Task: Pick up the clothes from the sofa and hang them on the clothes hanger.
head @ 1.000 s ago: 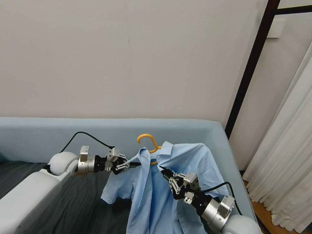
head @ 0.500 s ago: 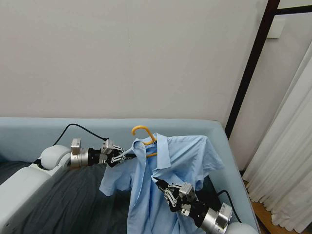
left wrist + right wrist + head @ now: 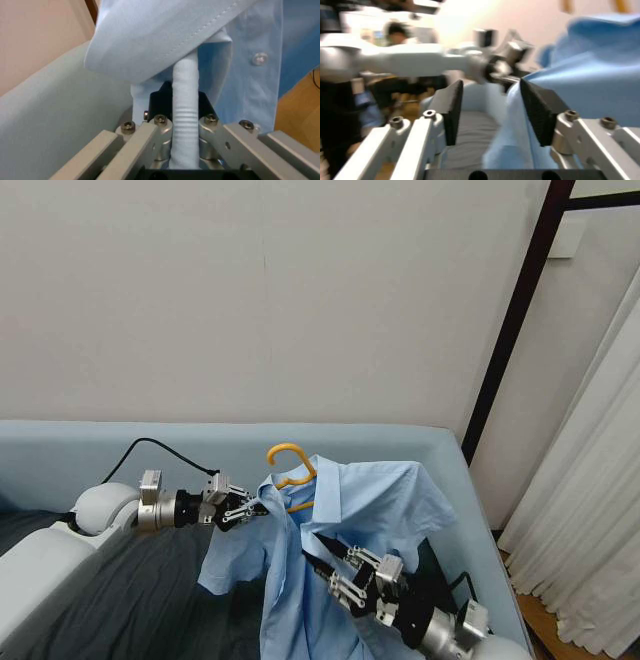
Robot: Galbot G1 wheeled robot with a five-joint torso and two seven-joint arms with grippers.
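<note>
Light blue shirt [image 3: 360, 500], orange hanger [image 3: 286, 447], pale blue sofa [image 3: 100, 450], dark grey seat cushion [image 3: 170, 580], black pole [image 3: 511, 320]

A plain off-white wall [image 3: 300, 300] rises behind a pale blue sofa [image 3: 90, 450] with a dark grey seat [image 3: 170, 590]. At the sofa's right end a black post [image 3: 510, 330] stands against the wall, white curtains [image 3: 590, 510] hang beside it, and wooden floor [image 3: 530, 610] shows below.

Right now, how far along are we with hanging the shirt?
Done: the blue shirt is lifted above the sofa and draped on the yellow-hooked hanger. In hand: the left claw is shut on the shirt's cloth near the collar, holding it up; the right claw is open, low beside the shirt front. Left: hooking the hanger on a rail.
</note>
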